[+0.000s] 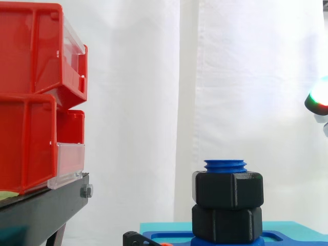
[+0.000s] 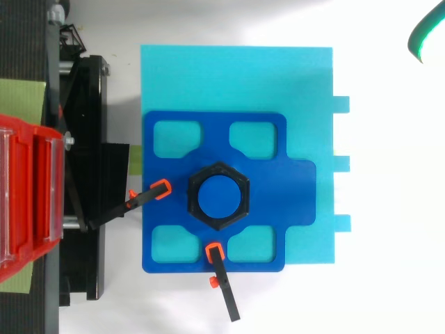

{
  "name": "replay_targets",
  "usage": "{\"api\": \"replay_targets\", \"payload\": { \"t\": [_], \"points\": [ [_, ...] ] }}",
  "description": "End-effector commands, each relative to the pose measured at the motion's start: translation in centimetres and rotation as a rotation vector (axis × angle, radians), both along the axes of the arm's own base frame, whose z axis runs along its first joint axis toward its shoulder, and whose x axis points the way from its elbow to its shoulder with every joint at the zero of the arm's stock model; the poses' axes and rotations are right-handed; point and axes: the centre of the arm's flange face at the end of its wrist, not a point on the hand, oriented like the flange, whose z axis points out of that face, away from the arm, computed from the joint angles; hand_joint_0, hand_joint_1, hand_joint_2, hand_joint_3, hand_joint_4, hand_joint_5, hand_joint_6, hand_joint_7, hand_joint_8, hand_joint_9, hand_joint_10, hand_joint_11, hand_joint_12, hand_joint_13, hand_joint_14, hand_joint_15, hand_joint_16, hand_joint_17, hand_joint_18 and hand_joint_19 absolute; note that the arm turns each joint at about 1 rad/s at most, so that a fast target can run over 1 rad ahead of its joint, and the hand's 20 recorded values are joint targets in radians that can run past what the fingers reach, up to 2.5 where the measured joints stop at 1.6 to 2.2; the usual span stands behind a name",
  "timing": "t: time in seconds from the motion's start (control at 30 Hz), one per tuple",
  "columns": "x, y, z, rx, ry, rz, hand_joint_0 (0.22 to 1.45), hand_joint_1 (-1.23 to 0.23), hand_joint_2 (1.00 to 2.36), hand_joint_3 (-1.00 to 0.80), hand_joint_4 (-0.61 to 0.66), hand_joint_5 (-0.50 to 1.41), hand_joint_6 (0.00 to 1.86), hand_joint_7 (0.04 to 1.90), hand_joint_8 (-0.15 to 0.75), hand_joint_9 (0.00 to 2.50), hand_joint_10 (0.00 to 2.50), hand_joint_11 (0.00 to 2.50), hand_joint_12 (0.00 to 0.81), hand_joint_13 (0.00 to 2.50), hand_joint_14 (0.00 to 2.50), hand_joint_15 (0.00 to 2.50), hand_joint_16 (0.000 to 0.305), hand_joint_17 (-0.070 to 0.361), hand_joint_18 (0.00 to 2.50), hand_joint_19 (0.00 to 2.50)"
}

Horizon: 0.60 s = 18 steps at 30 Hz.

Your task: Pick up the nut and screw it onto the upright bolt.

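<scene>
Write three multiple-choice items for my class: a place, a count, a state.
1. Where is the hand? A up at the right, clear of the bolt; B flat on the bolt's tip; C gripping the bolt.
2. How many black nuts sit on the bolt? A one; B two; C three.
3. How is the bolt? A lying flat; B upright, bare; C upright, tip above the nuts.
A: hand hangs apart from bolt. B: upper nut rests on lower nut. C: blue thread tops them.

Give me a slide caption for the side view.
Two black hexagonal nuts stacked on the upright blue threaded bolt; red plastic bins left, hand at right edge.
</scene>
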Motion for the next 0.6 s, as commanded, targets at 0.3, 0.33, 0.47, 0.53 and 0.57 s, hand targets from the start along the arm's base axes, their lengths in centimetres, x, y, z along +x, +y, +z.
{"api": "replay_targets", "payload": {
  "t": [0.3,0.33,0.47,0.53,0.57],
  "points": [
    [-0.01,0.02,-0.05,0.000,0.001,0.000,0.49,-0.54,1.00,-0.50,0.03,-0.23,0.50,0.67,0.171,0.16,0.00,0.00,0.322,0.00,0.00,0.00,0.050,0.112,0.00,0.01],
    [0.02,0.03,0.02,0.000,-0.001,0.000,0.49,-0.54,1.00,-0.50,0.02,-0.22,0.50,0.63,0.172,0.18,0.00,0.00,0.322,0.00,0.00,0.00,0.049,0.111,0.00,0.01],
    [0.02,0.03,0.02,0.000,-0.001,0.000,0.49,-0.54,1.00,-0.50,0.01,-0.23,0.50,0.68,0.162,0.13,0.00,0.00,0.319,0.00,0.00,0.00,0.048,0.109,0.00,0.01],
    [-0.01,0.02,0.10,0.000,-0.002,0.000,0.49,-0.53,1.00,-0.50,0.02,-0.23,0.50,0.62,0.165,0.16,0.00,0.00,0.320,0.00,0.00,0.00,0.049,0.110,0.00,0.01],
    [-0.04,0.02,0.03,0.000,-0.001,0.000,0.49,-0.53,1.00,-0.50,0.01,-0.23,0.50,0.62,0.166,0.16,0.00,0.00,0.320,0.00,0.00,0.00,0.049,0.110,0.00,0.01]
  ]
}}
